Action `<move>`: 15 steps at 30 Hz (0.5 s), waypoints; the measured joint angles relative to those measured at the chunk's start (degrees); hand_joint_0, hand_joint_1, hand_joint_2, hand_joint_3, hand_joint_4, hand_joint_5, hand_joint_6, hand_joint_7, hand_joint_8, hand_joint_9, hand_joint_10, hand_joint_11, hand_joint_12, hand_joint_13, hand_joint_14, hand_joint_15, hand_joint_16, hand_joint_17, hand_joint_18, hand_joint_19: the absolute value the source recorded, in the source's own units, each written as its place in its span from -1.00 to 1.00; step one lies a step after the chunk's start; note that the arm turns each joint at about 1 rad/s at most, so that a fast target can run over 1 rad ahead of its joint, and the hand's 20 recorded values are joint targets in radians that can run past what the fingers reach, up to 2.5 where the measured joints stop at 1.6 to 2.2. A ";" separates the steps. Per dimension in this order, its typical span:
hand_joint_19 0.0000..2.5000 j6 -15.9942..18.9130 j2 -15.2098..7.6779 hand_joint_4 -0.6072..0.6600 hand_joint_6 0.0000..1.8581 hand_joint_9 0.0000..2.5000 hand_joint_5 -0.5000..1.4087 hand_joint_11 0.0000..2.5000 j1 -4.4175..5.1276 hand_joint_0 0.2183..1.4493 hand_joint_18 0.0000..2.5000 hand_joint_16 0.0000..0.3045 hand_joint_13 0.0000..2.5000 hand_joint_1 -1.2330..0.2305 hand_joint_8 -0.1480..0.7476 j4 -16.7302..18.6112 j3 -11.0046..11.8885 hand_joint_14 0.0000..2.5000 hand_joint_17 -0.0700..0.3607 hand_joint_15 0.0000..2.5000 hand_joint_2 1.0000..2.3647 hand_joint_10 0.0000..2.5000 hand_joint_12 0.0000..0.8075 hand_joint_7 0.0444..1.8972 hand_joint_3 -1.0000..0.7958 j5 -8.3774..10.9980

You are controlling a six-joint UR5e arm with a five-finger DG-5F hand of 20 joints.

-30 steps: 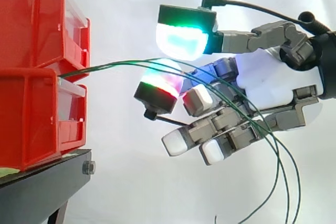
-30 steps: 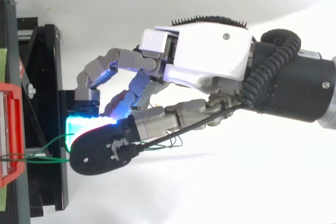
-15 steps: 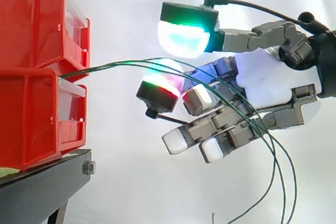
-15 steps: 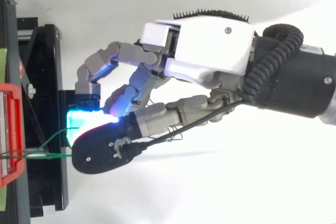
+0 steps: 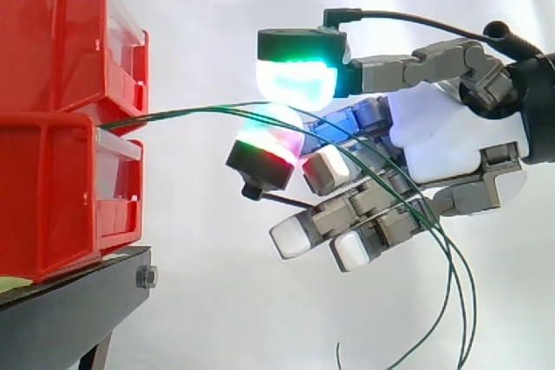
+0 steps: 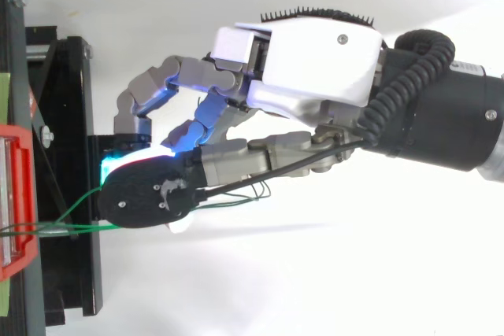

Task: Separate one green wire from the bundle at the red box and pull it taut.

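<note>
Side view: we are seeing green wires [image 5: 191,112] coming out where two stacked red bins [image 5: 52,127] meet on the black stand [image 5: 61,318], arcing across the hand [image 5: 442,140]; we are unable to tell if it is grasping them.

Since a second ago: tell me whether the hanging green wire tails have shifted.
Yes. In the side view the green wire tails below the hand have swung slightly left, toward the red bins.

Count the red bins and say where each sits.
2. The upper red bin is stacked on the lower red bin, which rests on the black stand. Others may lie beyond the frame.
</note>
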 measured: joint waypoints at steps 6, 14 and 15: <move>-0.46 0.00 0.00 0.14 -0.03 -0.09 -0.63 -0.39 -0.03 -0.49 -0.40 -0.64 -0.36 -0.14 -0.05 -0.04 -0.01 -0.98 -0.10 -0.62 -0.98 -0.98 -0.16 -0.04 -0.30 0.03; -0.46 0.00 0.00 0.13 -0.03 -0.08 -0.63 -0.38 -0.03 -0.46 -0.40 -0.64 -0.36 -0.19 -0.05 -0.11 -0.01 -0.98 -0.11 -0.62 -0.98 -0.98 -0.17 -0.01 -0.22 0.05; -0.46 -0.01 0.00 0.12 -0.03 -0.08 -0.63 -0.39 -0.03 -0.46 -0.40 -0.64 -0.36 -0.20 -0.05 -0.10 -0.02 -0.98 -0.11 -0.62 -0.98 -0.98 -0.17 -0.01 -0.18 0.04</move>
